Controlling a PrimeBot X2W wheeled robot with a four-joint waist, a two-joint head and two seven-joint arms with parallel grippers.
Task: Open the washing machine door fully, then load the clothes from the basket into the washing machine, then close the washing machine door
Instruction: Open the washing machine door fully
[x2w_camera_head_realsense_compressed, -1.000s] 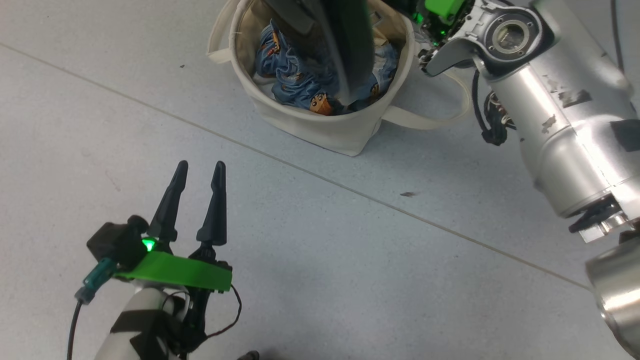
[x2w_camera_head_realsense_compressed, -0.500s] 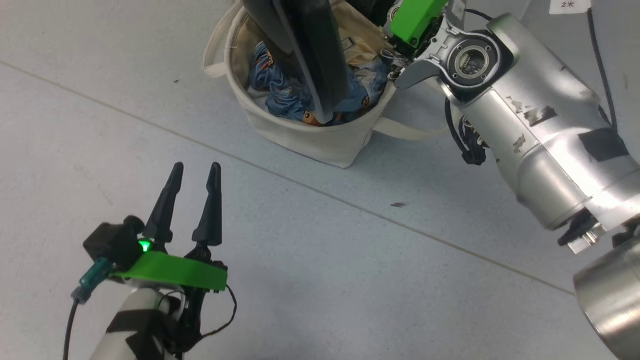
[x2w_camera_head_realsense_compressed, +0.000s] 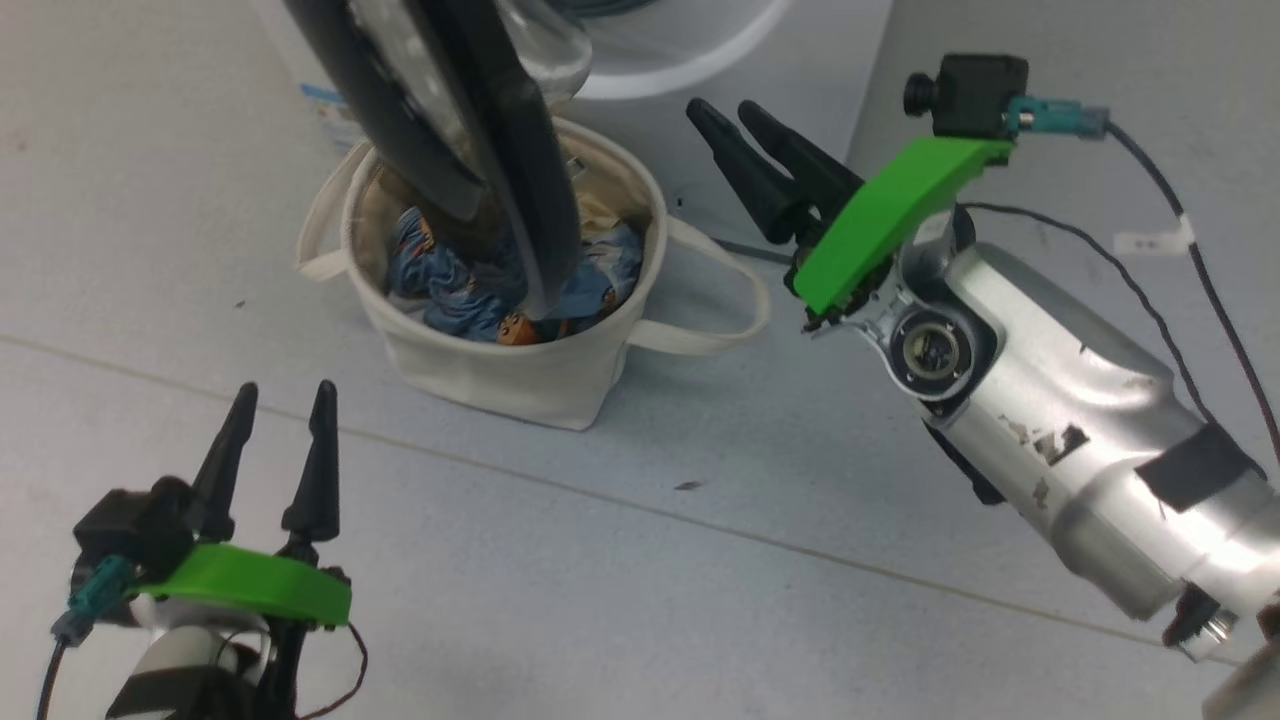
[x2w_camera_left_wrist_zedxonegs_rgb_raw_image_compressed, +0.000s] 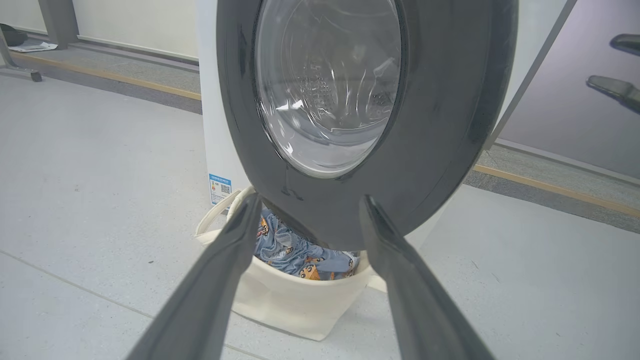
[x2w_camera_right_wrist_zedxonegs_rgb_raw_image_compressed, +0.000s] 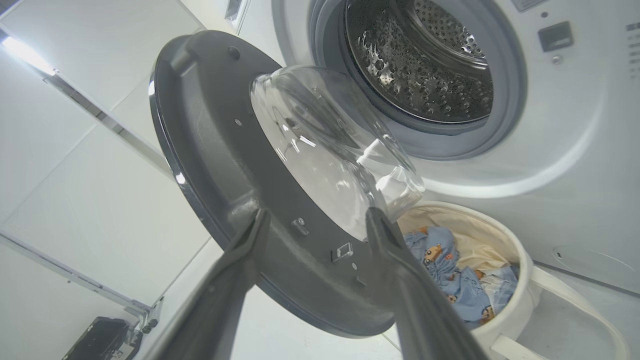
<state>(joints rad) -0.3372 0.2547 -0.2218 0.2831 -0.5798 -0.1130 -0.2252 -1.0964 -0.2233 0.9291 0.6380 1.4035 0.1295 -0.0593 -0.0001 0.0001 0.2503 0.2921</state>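
The right gripper has drawn back from the basket and sits beside it, fingers spread and empty. The left gripper hangs spread over the pale grey tiled floor. The clothes lie in the basket beneath the open washing machine door, before the washing machine.

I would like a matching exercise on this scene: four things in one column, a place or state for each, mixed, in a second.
1 washing machine door
2 clothes
3 basket
4 right gripper

a inside the basket
b jaws open, empty
c open on its hinge, glass bowl showing
d cream, under the door's lower rim

Pairs: 1-c, 2-a, 3-d, 4-b
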